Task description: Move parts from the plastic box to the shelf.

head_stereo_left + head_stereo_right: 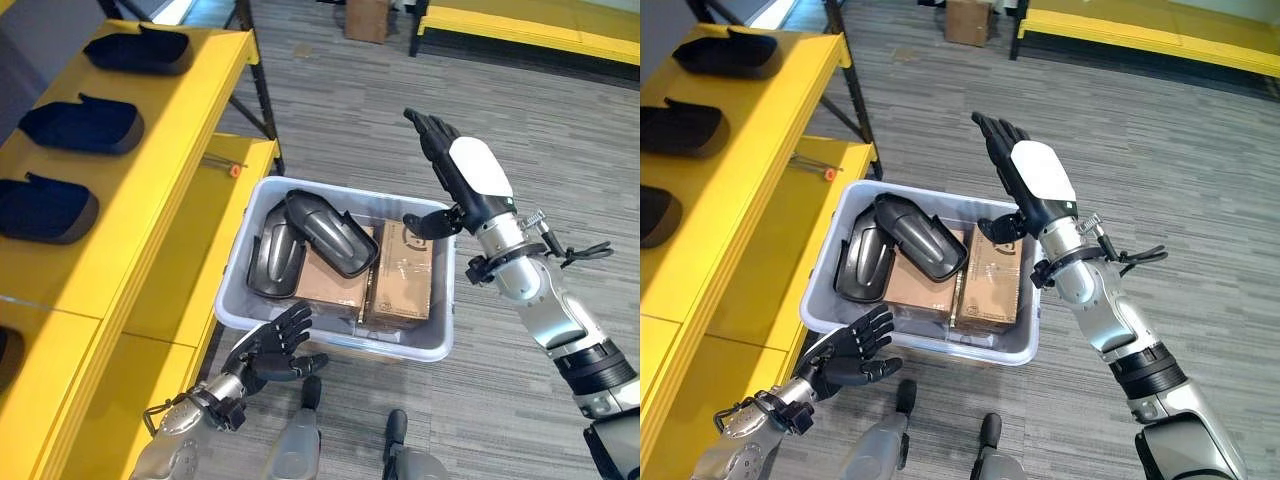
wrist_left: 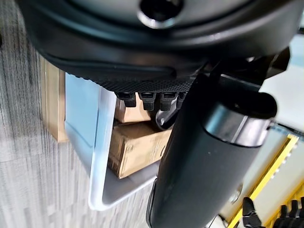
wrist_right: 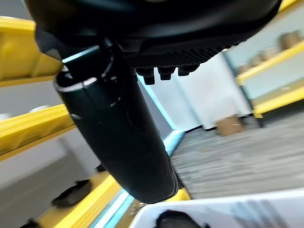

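Inside the plastic box [image 1: 258,322], two black parts [image 1: 305,238] lie on cardboard boxes [image 1: 400,275] (partly hidden). Right hand [image 1: 462,170] raised above, fingers straight, empty. Left hand [image 1: 275,347] spread at near rim. Shelf [image 1: 150,200] holds more parts.

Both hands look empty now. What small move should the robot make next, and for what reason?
Probably lower the right hand toward the upper black part in the plastic box. That hand is open, raised above the box's right rim, and holds nothing. Two black parts lie on the cardboard boxes inside. The left hand, also open, waits at the box's near rim.
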{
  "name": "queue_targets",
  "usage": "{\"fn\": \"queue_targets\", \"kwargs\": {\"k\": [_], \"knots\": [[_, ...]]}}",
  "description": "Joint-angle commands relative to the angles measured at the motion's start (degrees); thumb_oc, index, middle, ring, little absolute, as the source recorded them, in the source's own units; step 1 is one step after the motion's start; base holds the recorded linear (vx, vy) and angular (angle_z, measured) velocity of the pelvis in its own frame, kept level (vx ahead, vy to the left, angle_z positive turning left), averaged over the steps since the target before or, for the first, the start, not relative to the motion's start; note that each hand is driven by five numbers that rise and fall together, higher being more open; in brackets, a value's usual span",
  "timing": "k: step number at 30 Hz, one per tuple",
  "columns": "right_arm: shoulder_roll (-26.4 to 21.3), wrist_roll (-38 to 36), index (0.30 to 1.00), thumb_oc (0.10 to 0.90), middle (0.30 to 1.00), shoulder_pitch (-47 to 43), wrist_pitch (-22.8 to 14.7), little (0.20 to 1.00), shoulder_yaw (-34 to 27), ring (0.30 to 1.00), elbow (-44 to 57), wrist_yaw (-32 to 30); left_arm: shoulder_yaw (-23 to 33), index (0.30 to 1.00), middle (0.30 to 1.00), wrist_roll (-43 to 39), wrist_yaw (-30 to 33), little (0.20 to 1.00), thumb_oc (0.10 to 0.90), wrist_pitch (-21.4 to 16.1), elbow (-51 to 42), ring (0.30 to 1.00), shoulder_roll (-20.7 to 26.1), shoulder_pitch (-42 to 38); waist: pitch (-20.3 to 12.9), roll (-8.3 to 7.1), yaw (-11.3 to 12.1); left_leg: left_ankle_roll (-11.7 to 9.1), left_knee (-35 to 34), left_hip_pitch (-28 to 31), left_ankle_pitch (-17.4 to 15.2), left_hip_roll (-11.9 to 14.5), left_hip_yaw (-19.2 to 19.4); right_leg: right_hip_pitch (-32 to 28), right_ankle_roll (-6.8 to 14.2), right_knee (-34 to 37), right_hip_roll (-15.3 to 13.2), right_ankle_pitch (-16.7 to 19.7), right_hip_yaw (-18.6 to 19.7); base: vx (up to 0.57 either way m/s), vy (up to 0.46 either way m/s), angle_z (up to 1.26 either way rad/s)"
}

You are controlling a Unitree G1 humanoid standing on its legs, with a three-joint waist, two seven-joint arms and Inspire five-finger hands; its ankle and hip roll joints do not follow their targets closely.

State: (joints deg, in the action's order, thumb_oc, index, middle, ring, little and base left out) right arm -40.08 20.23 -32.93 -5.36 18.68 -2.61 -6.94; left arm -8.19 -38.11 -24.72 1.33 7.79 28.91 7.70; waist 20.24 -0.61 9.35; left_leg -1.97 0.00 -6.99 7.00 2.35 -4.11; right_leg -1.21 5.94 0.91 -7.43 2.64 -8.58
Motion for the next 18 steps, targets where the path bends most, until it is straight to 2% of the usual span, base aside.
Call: {"fn": "queue_targets", "kwargs": {"k": [1,5,12,13,17,18], "knots": [[-1.6,0.7,1.000,0.900,1.000,-6.0,-5.0,1.000,2.2,1.000,1.8,-1.6,1.8,1.000,1.000,-4.1,-3.8,1.000,0.900,-2.5,-5.9,1.000,3.8,0.1,-5.2,-1.63,0.8,4.0,5.7,0.4,-11.7,-1.5,0.5,2.4,-0.3,-8.9,-1.5,-7.7,-1.1,0.15,-0.037,0.25],[-0.9,4.5,1.000,0.900,1.000,-10.7,-5.7,1.000,5.3,1.000,-4.1,-4.8,1.7,1.000,1.000,-4.0,-3.6,1.000,0.900,-2.5,-6.8,1.000,6.1,-0.7,-2.9,-2.23,3.0,4.1,7.7,-3.4,-11.5,-2.1,-1.2,2.9,-0.6,-9.4,-1.3,-8.5,-1.5,0.00,-0.114,0.23],[-3.9,5.5,1.000,0.900,1.000,-16.4,-5.8,1.000,7.8,1.000,-11.0,-7.4,2.3,1.000,1.000,-4.7,-5.4,1.000,0.900,-2.5,-8.2,1.000,8.5,-2.3,1.3,-1.30,4.9,3.9,9.5,-8.7,-10.2,-3.4,-2.9,5.6,-1.4,-11.3,-0.8,-10.0,-2.1,-0.09,-0.062,0.11],[-4.9,6.3,1.000,0.900,1.000,-17.1,-5.8,1.000,8.2,1.000,-12.4,-8.3,2.3,1.000,1.000,-4.8,-5.5,1.000,0.900,-2.5,-9.1,1.000,9.1,-2.8,2.9,-0.79,5.1,4.0,11.0,-10.9,-10.0,-3.8,-3.4,7.5,-2.1,-13.5,-0.5,-10.8,-1.8,-0.10,-0.094,0.07],[-6.6,5.4,1.000,0.900,1.000,-18.3,-5.7,1.000,8.6,1.000,-14.0,-9.1,2.2,1.000,1.000,-5.5,-5.1,1.000,0.900,-2.7,-10.7,1.000,9.6,-3.3,5.3,0.30,5.2,3.9,13.6,-14.1,-9.7,-4.3,-4.0,10.6,-3.2,-17.3,-0.2,-12.3,-1.5,-0.10,-0.064,0.06],[-7.4,5.8,1.000,0.900,1.000,-19.4,-5.4,1.000,8.9,1.000,-15.0,-9.2,2.1,1.000,1.000,-5.8,-5.0,1.000,0.900,-2.5,-11.5,1.000,9.7,-3.8,6.7,1.07,5.1,3.9,15.6,-16.2,-9.9,-4.7,-4.2,13.1,-4.0,-20.5,0.1,-13.5,-1.2,-0.14,-0.051,0.03]]}}
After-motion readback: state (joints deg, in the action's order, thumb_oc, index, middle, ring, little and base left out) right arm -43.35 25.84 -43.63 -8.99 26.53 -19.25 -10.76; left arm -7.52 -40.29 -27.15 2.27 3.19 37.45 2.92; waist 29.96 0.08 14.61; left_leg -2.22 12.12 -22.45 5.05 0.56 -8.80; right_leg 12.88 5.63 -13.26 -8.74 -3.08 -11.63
